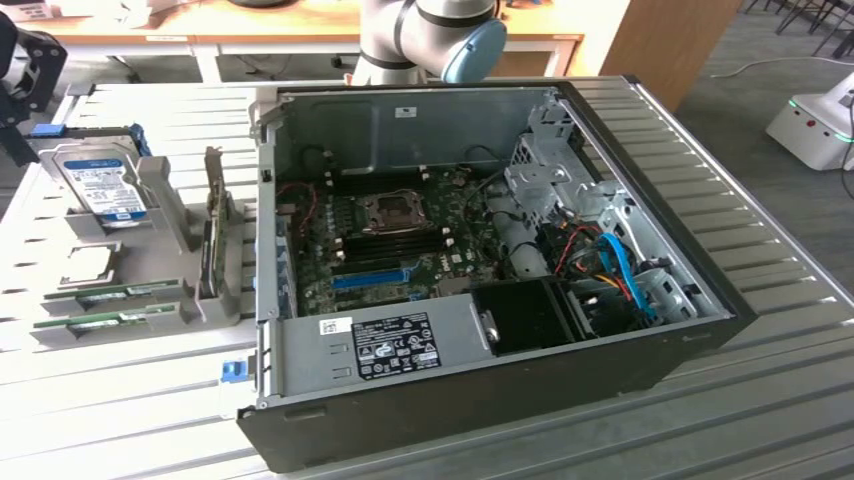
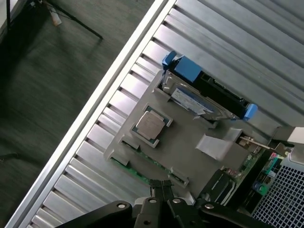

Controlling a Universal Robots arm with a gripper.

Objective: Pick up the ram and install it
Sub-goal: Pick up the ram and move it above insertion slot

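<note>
Because it is a thin green board studded with small chips, the ram (image 1: 130, 291) will likely handle as light and stiff but brittle. It is best taken by its long edges near the middle, sparing the chips and contacts. It lies in a slot of the grey holder (image 1: 174, 200), with a second stick (image 1: 107, 322) in the next slot toward the bench's near edge. Little of either stands proud, so a grasp has scant purchase.

The pincer (image 2: 161, 183) hangs over that side of the holder, clenched on nothing and touching neither stick as far as I can tell. A bare processor (image 2: 151, 124) and a hard drive (image 2: 197, 99) in a blue caddy share the holder.

The bench (image 1: 774, 330) is ribbed metal, probably slick, and a dropped stick might catch in a groove. The holder sits close to the bench's edge on the exterior view's left. The open computer case (image 1: 641, 370) fills the bench's middle, its motherboard (image 1: 400, 240) exposed.

Beyond are dark floor (image 2: 52, 95), wooden desks (image 1: 160, 40) and a white machine (image 1: 814, 125).
</note>
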